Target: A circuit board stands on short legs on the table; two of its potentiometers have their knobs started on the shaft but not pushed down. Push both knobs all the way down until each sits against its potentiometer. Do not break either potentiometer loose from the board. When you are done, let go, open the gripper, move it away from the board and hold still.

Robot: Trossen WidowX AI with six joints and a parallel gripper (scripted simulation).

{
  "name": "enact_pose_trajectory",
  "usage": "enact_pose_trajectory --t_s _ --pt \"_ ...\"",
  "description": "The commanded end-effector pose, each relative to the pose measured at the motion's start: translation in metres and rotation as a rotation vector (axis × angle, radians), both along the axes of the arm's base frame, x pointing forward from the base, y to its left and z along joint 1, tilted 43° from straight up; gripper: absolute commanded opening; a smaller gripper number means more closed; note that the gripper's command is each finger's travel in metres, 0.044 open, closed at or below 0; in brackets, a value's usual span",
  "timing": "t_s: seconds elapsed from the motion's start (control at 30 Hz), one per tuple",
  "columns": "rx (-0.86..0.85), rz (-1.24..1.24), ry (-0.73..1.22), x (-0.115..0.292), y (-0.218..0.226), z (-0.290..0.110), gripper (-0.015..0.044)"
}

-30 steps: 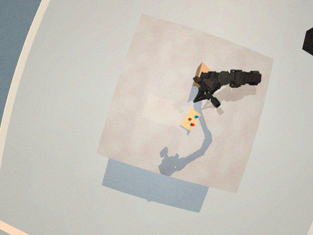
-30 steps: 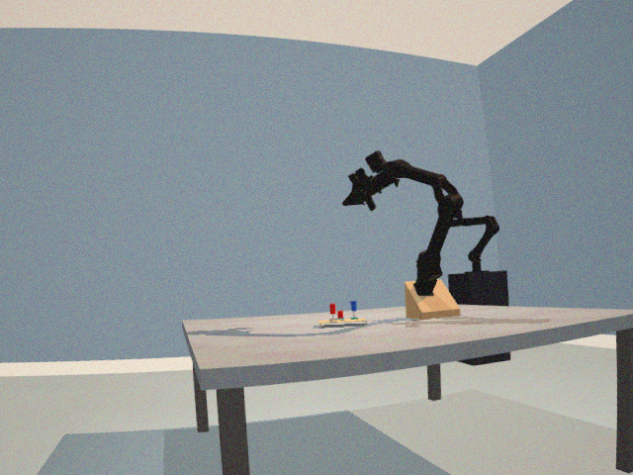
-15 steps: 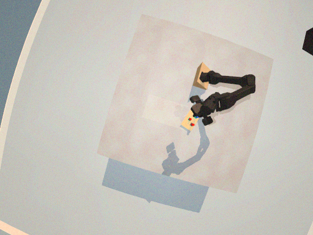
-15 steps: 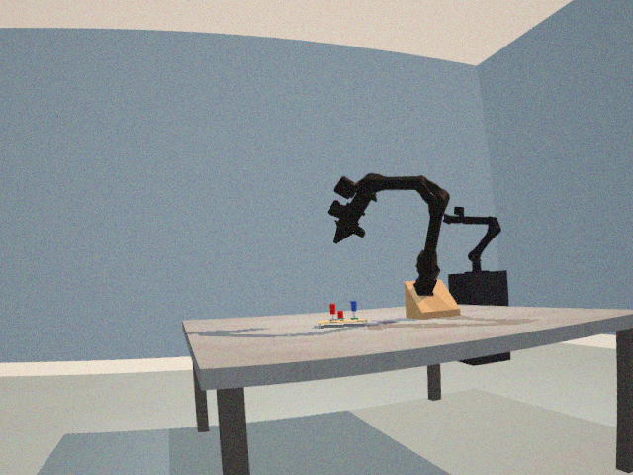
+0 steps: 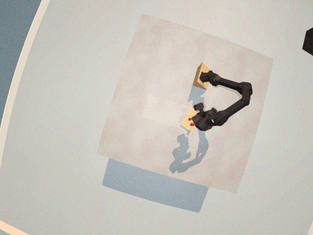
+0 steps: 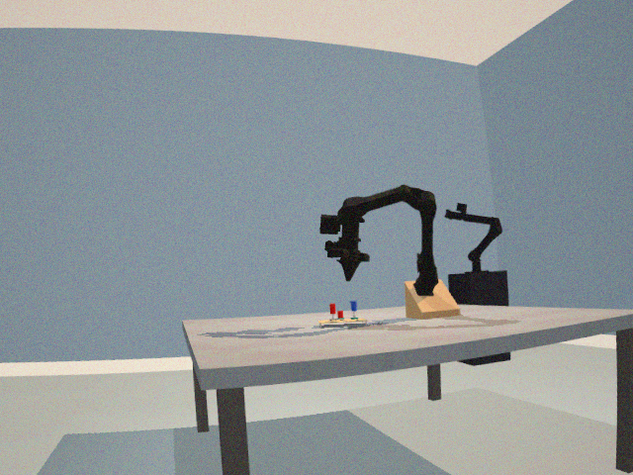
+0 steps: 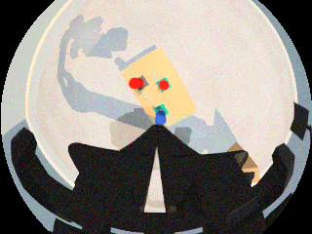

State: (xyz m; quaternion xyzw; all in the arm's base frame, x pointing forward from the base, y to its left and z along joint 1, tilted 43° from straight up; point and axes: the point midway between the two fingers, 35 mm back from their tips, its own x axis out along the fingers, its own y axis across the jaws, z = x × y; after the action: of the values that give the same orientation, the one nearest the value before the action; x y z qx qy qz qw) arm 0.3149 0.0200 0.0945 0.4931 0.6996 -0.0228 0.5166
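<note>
The board (image 6: 342, 322) lies on the table (image 6: 286, 352) near the arm's wedge base (image 6: 434, 304), with two red knobs (image 6: 332, 309) and one blue knob (image 6: 353, 305) standing upright. The end effector (image 6: 349, 276), pressed together on nothing, hangs well above the blue knob, so that knob lies almost straight below its tip.

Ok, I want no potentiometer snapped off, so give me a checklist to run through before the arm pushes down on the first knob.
1. Tool shut and holding nothing, fit for pushing: ok.
2. Tool above the circuit board, not touching it: ok.
3. Tip lined up over the blue knob, per the wrist view: roughly ok; exact centring cannot tell.
4. Blue knob and taller red knob standing high on their shafts: not yet seated.
5. Shorter red knob already down: cannot tell.
6. Board flat on the table: ok.
</note>
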Motion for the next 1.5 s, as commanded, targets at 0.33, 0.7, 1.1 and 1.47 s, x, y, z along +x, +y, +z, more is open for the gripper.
enact_pose_trajectory --t_s 0.33,0.7,1.1,1.47 --pt "0.007 0.060 0.080 -0.013 0.035 -0.023 0.0000" --pt "0.007 0.060 0.080 -0.014 0.044 -0.033 0.0000" --pt "0.008 0.060 0.080 -0.015 0.048 -0.038 0.0000" --pt "0.008 0.060 0.080 -0.015 0.050 -0.040 0.0000"
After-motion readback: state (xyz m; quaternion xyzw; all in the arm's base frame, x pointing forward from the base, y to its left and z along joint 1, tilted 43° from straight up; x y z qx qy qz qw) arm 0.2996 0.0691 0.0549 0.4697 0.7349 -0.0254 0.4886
